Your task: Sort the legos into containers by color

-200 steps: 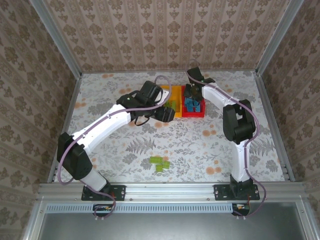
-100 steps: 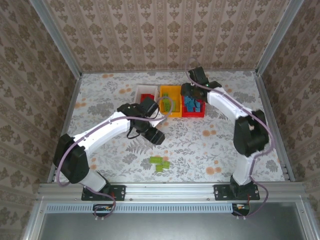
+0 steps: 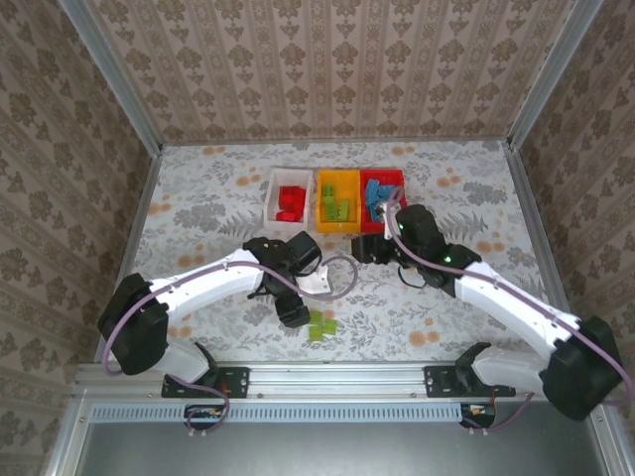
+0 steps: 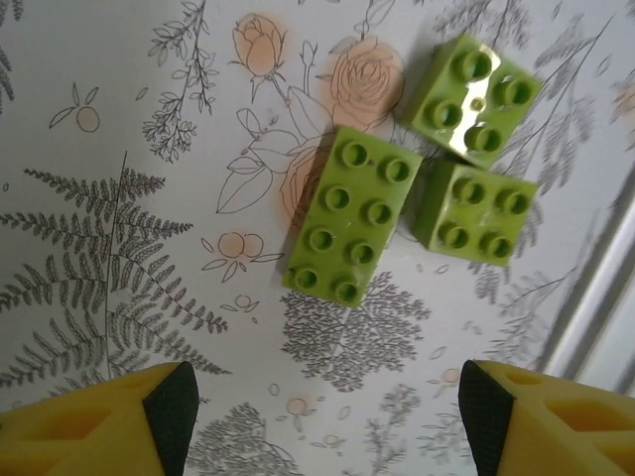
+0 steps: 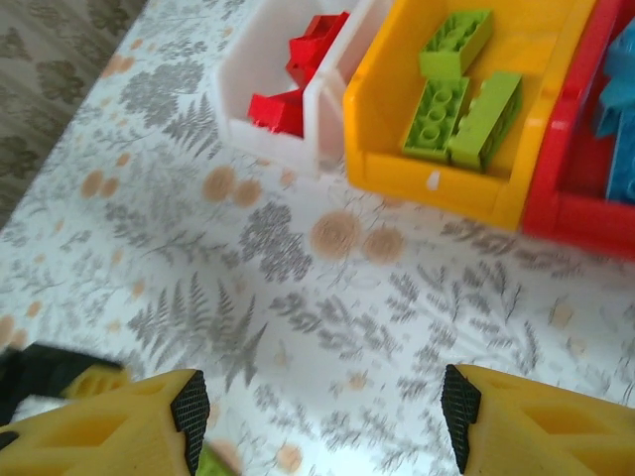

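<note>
Now — left claw (image 4: 325,416) spread wide above three lime legos (image 4: 349,215).

We read this as a lab robot cell: aluminium frame (image 3: 112,74) around wallpapered panels (image 3: 327,69), floral sheet (image 3: 198,198) as tabletop, left arm (image 3: 208,278) and right arm (image 3: 506,297) bolted to front rail (image 3: 337,378).

we read no text anywhere, no legible label, brand or number on the green legos (image 4: 349,215), none we can read on the bins (image 5: 437,180)
</note>
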Tool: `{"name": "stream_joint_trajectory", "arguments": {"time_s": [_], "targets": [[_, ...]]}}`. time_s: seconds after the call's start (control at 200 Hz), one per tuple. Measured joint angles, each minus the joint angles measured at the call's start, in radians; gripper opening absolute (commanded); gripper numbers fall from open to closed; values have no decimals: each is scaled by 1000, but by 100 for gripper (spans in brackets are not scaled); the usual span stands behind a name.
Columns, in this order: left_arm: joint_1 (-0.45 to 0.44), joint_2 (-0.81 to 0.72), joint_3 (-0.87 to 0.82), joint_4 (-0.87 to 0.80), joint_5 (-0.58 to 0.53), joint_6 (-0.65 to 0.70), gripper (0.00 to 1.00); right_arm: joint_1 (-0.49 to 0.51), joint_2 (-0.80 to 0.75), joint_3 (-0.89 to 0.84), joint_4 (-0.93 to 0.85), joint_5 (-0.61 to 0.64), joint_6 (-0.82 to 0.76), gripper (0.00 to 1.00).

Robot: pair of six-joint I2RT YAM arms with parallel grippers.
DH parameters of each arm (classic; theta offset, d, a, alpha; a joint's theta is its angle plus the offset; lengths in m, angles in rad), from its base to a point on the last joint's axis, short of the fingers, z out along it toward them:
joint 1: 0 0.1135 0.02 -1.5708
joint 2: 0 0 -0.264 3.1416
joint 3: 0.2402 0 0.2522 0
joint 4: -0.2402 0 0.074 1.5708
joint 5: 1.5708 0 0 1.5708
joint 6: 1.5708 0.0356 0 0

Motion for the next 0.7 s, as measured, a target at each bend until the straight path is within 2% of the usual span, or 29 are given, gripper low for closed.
{"name": "stream_joint_trajectory", "arguments": {"time_s": [0.135,0.28,0.7], "targets": [[-30,0,-69,67,-37,88,77,0,-141,-51,-44,-4,34,68],[-46,9,-91,119,-49,150,77,0,-214,-60,-101,-3,73,68],[-83,122,-91,219,-68,175,77,0,-381,-101,-255,-23,168,69]]}}
